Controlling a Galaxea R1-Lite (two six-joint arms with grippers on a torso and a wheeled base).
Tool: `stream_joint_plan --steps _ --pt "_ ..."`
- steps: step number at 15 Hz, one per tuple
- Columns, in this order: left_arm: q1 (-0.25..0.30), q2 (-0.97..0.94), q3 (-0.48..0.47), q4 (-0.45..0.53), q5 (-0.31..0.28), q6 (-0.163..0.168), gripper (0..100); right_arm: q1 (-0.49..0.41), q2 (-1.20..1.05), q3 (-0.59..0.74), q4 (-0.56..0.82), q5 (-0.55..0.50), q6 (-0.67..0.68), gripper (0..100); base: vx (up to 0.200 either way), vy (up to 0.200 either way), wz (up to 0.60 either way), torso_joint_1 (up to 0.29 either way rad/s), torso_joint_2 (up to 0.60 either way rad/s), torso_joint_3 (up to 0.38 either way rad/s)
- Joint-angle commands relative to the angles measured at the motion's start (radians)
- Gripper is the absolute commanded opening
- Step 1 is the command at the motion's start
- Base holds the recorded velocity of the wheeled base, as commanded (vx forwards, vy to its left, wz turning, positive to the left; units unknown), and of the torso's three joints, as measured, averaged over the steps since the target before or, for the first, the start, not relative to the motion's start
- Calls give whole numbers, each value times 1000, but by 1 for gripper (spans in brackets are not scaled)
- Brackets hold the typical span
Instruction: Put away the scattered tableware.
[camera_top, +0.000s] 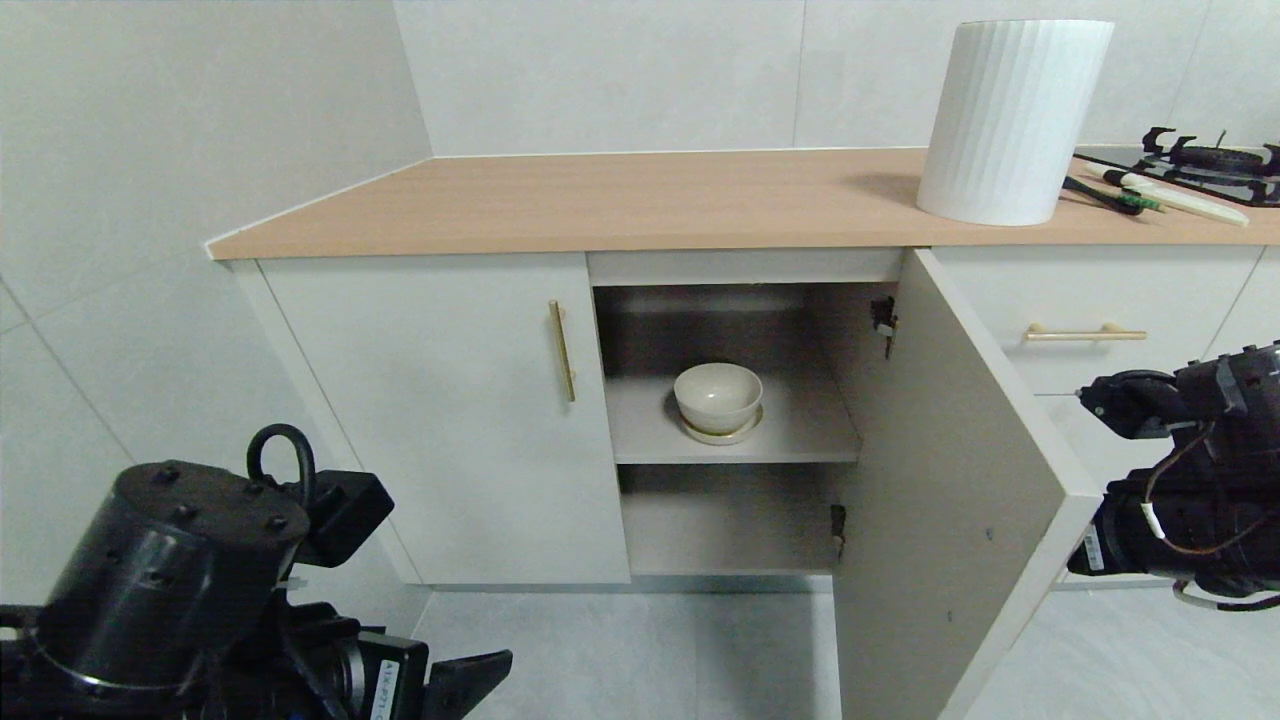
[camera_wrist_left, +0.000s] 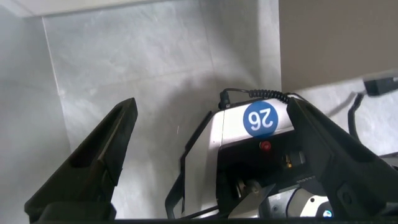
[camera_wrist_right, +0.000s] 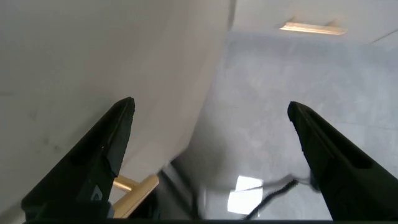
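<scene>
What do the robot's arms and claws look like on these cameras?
Both arms are matte black. The left arm has a fat round joint housing, a looped black cable and a white printed label. The right arm carries thin exposed wires and a small white tag. The left claw and right claw each have two black wedge-shaped fingers.

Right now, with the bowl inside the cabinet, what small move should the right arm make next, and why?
Probably push the open door shut with the right gripper. The bowl already sits on its plate on the shelf, and the open gripper hangs beside the door's outer face, near its handle.
</scene>
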Motion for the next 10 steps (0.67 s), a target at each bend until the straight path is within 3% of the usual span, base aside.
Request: stream_joint_plan --steps 1,10 --pt "-1 -1 1 0 0 -1 100 3 15 6 6 16 -4 100 0 0 0 0 0 0" --pt "-1 -3 1 0 0 -1 100 4 127 5 -137 24 104 100 0 0 0 0 0 0"
